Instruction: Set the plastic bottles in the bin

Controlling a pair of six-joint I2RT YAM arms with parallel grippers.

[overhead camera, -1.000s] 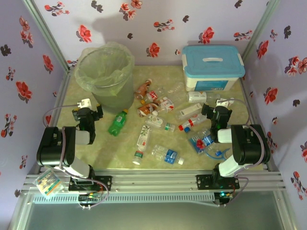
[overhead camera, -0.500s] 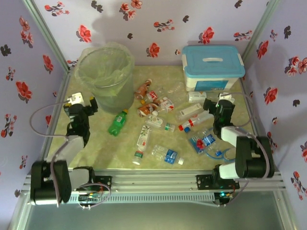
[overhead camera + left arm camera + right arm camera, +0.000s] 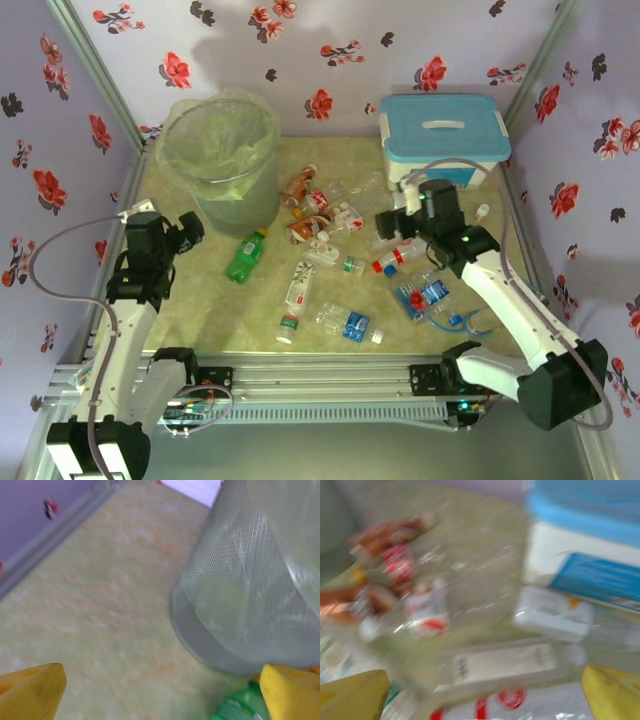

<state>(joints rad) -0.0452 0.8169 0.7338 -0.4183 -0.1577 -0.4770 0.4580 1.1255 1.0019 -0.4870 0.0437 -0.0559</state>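
**Green bottle, just right of the open left hand**

Item: we list the green bottle (image 3: 244,259) lying flat on the bench (image 3: 220,310), just right of the left hand (image 3: 162,691) and near the foot of the bin (image 3: 238,200).
Long axis: near to far, cap pointing away towards the bin.
Left hand: spread wide, holding nothing. We judge it the nearer arm.
Right hand (image 3: 482,692): likewise wide apart and empty, over a clear white-labelled bottle (image 3: 505,662). As far as the blur allows, this one lies finger to finger, among the other plastic bottles (image 3: 345,322) scattered mid-bench.
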